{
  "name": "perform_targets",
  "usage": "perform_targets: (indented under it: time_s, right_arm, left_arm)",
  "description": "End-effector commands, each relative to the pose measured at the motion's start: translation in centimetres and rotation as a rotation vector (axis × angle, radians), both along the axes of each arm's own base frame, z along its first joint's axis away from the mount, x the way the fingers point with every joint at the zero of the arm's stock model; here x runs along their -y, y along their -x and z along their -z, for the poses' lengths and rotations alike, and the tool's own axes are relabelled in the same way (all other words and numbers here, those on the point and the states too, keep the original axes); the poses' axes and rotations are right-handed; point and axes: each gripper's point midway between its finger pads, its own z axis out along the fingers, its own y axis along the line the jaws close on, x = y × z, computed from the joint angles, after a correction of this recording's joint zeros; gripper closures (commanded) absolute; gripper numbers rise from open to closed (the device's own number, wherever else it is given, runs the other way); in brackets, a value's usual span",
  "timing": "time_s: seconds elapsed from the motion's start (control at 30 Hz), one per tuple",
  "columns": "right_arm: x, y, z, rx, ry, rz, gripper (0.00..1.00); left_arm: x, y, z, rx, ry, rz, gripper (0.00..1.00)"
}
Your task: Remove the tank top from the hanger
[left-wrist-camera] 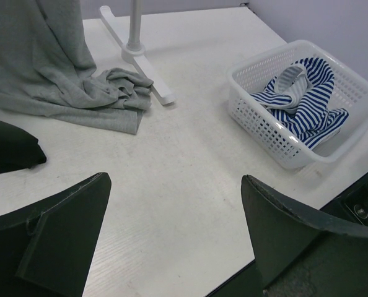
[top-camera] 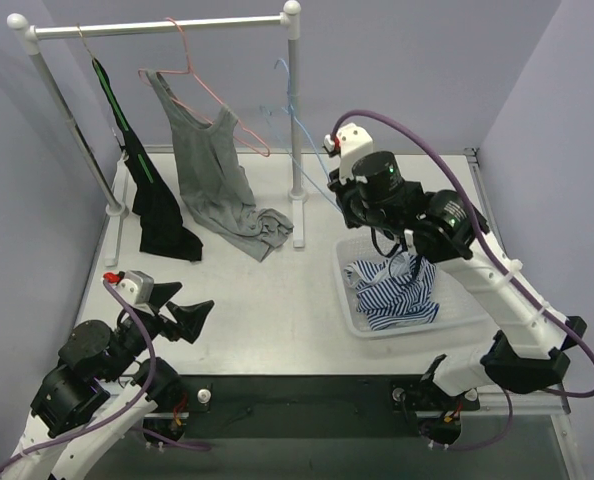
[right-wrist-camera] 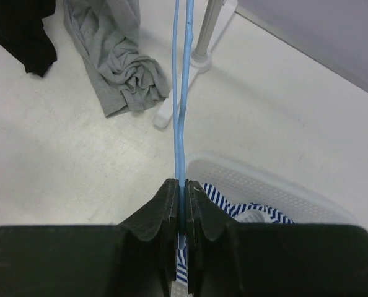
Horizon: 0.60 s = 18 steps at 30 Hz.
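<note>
Right fingers (right-wrist-camera: 166, 213) clamp the blue hanger (right-wrist-camera: 179, 124); striped tank top (top-camera: 392, 295) lies below.

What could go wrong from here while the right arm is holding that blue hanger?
The right pincer grips only thin wire of the blue hanger, so the hanger may twist or slip. The hanger runs close by the rack post and might snag there when moved. The striped top lies inside the basket beneath that arm, so it may get dragged out.
</note>
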Motion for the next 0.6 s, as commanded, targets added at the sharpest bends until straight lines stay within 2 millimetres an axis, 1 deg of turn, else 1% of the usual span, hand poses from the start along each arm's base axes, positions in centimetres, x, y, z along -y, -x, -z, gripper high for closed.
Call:
perform_targets:
  time_s: [0.0, 0.07, 0.1, 0.13, 0.17, 0.2, 0.23, 0.3, 0.33, 0.37, 0.4, 0.43, 0.53, 0.57]
  right_arm:
    - [-1.2, -3.7, -4.1, 0.106, -0.004, -0.028, 1.0]
    - [-1.4, -4.8, -5.4, 0.138, -0.012, -0.03, 1.0]
    - [-2.1, -5.6, -6.1, 0.153, -0.02, -0.035, 1.0]
    - [-2.3, -6.0, -6.6, 0.17, -0.015, -0.039, 1.0]
    - [-2.3, -6.6, -6.8, 0.176, -0.018, -0.034, 1.0]
    - [-3.0, -7.3, -6.3, 0.165, -0.01, -0.041, 1.0]
    - [-3.1, -7.6, -7.3, 0.187, -0.03, -0.04, 1.0]
    - [-3.6, -8.9, -7.0, 0.187, -0.024, -0.033, 1.0]
    - [-3.8, -9.3, -7.8, 0.204, -0.041, -0.032, 1.0]
    - [-4.0, -9.7, -7.9, 0.212, -0.038, -0.035, 1.0]
    - [-4.3, -10.4, -7.4, 0.207, -0.03, -0.031, 1.0]
    - [-4.5, -11.0, -7.5, 0.219, -0.038, -0.025, 1.0]
    - [-5.1, -12.4, -7.1, 0.227, -0.043, -0.017, 1.0]
    - [-5.3, -12.8, -6.6, 0.222, -0.034, -0.016, 1.0]
  left_arm:
    - [-0.2, -0.2, -1.9, 0.058, 0.058, -0.017, 0.03]
    - [0.0, -0.2, -1.6, 0.051, 0.052, -0.012, 0.03]
    - [0.0, -0.3, -1.6, 0.052, 0.053, -0.012, 0.03]
    - [0.1, -0.3, -1.4, 0.049, 0.047, -0.01, 0.03]
    - [0.1, -0.3, -1.5, 0.049, 0.049, -0.007, 0.03]
    - [0.2, -0.3, -1.5, 0.051, 0.049, -0.003, 0.03]
    - [0.2, -0.3, -1.5, 0.052, 0.05, -0.001, 0.03]
    - [0.2, -0.2, -1.5, 0.055, 0.053, 0.0, 0.03]
    - [0.1, -0.2, -1.4, 0.054, 0.052, -0.003, 0.03]
    - [0.1, -0.2, -1.5, 0.056, 0.054, -0.004, 0.03]
    - [0.1, -0.1, -1.6, 0.06, 0.057, -0.004, 0.03]
    - [0.1, -0.1, -1.6, 0.061, 0.058, -0.001, 0.03]
    - [0.2, -0.1, -1.5, 0.057, 0.053, 0.002, 0.03]
    - [0.2, -0.1, -1.5, 0.058, 0.054, 0.002, 0.03]
